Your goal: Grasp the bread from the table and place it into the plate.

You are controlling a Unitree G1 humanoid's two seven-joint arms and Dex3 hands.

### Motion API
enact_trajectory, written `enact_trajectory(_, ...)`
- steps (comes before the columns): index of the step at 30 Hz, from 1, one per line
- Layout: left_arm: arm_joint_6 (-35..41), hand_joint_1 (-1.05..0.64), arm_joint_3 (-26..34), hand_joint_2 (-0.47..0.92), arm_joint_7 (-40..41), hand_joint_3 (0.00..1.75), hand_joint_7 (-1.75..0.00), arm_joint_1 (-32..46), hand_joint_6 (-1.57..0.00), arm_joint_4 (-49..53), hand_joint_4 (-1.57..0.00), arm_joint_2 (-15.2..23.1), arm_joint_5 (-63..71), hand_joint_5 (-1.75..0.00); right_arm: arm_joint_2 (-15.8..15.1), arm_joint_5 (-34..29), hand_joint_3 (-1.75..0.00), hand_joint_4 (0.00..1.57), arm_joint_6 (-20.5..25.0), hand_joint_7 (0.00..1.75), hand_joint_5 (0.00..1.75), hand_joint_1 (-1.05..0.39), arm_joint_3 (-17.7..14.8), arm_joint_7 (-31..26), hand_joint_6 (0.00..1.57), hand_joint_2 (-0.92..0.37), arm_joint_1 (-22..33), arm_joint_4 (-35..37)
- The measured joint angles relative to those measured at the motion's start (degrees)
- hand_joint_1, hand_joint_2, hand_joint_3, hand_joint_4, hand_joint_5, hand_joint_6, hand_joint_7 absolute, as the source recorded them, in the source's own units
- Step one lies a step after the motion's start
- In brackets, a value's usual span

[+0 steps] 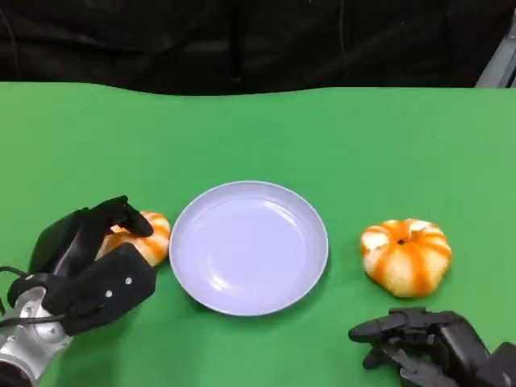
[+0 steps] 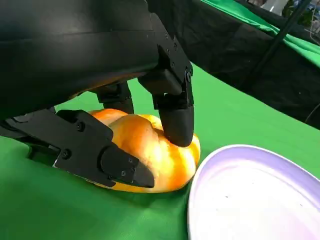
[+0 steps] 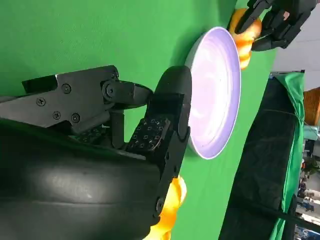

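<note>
Table (image 1: 258,137): a green cloth covers it, running under both hands and everything they might reach; a black curtain hangs behind.

Plate (image 1: 248,246): pale lavender, bare, set between the two hands. Its rim sits just beside the fingers of the left hand, on their inner side, and well apart from the fingers of the right.

Right bun (image 1: 405,256): an orange-striped round of bread lying just beyond the right fingertips, untouched, with the plate well off to its side.

Left bun (image 1: 150,236): a second striped round, on the table and not yet lifted as far as one can judge, wedged between the left fingers and nearly touching the plate's rim. It is close to round, so no long axis matters much to the grip.

Left hand (image 1: 93,258): closed around the left bun. In the left wrist view one finger (image 2: 177,117) presses down on the crust from above while the thumb side grips it from the side.

Right hand (image 1: 423,345): resting low on the cloth, fingers apart and holding nothing, short of the right bun.

The relation that counts: the gripped bread lies within the left fingers, and the plate starts right at their tips, so the left hand is plainly the nearer one. The likely move is a short lift and a sideways carry over the rim.

Risk: the rim is so close that a low carry could nudge the plate.
</note>
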Motion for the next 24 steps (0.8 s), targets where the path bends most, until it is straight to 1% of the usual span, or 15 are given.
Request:
enact_trajectory(4, -0.9, 0.02, -0.6, 0.9, 13.4, 0.09, -1.17, 2.3, -0.78, -1.6, -0.59, -0.1, 3.9, -1.66, 0.0, 0.0, -0.4, 0.79, 0.0, 0.24, 1.14, -0.04, 0.0, 0.0, 1.13, -0.92, 0.1, 0.0)
enact_trajectory(6, -1.4, 0.01, -0.9, 0.9, 15.9, 0.08, -1.16, 2.6, -0.78, -1.7, -0.6, 0.0, 4.9, -1.64, 0.0, 0.0, -0.4, 0.79, 0.0, 0.25, 1.14, -0.04, 0.0, 0.0, 1.13, -0.92, 0.1, 0.0)
enact_trajectory(9, -1.7, 0.01, -1.2, 0.91, 16.9, 0.05, -1.08, 2.6, -0.83, -1.7, -0.63, 0.1, 5.7, -1.59, 0.0, 0.0, -0.4, 0.79, 0.0, 0.25, 1.14, -0.03, 0.0, 0.0, 1.13, -0.92, 0.1, 0.0)
enact_trajectory(14, -1.9, 0.02, -1.2, 0.91, 17.8, 0.04, -1.06, 2.6, -0.83, -1.7, -0.62, 0.1, 5.7, -1.62, 0.0, 0.0, -0.4, 0.79, 0.0, 0.25, 1.15, -0.04, 0.0, 0.0, 1.13, -0.92, 0.1, 0.0)
enact_trajectory(20, -4.0, 0.02, -1.1, 0.92, 18.8, 0.07, -1.04, 2.6, -0.85, -1.7, -0.66, 0.1, 5.7, -1.54, 0.0, 0.0, -0.4, 0.79, 0.0, 0.25, 1.14, -0.04, 0.0, 0.0, 1.13, -0.92, 0.1, 0.0)
enact_trajectory(22, -5.1, 0.02, -1.1, 0.91, 19.0, 0.12, -0.96, 2.7, -0.88, -2.0, -0.7, 0.2, 5.7, -1.46, 0.0, 0.0, -0.4, 0.8, 0.0, 0.25, 1.15, -0.05, 0.0, 0.2, 1.13, -0.92, 0.1, 0.1)
enact_trajectory(24, -7.3, 0.01, -1.1, 0.91, 19.5, 0.14, -0.92, 3.2, -0.91, -2.7, -0.72, 0.3, 5.8, -1.43, 0.0, 0.0, -0.4, 0.79, 0.0, 0.25, 1.15, -0.05, 0.0, 0.2, 1.13, -0.92, 0.1, 0.2)
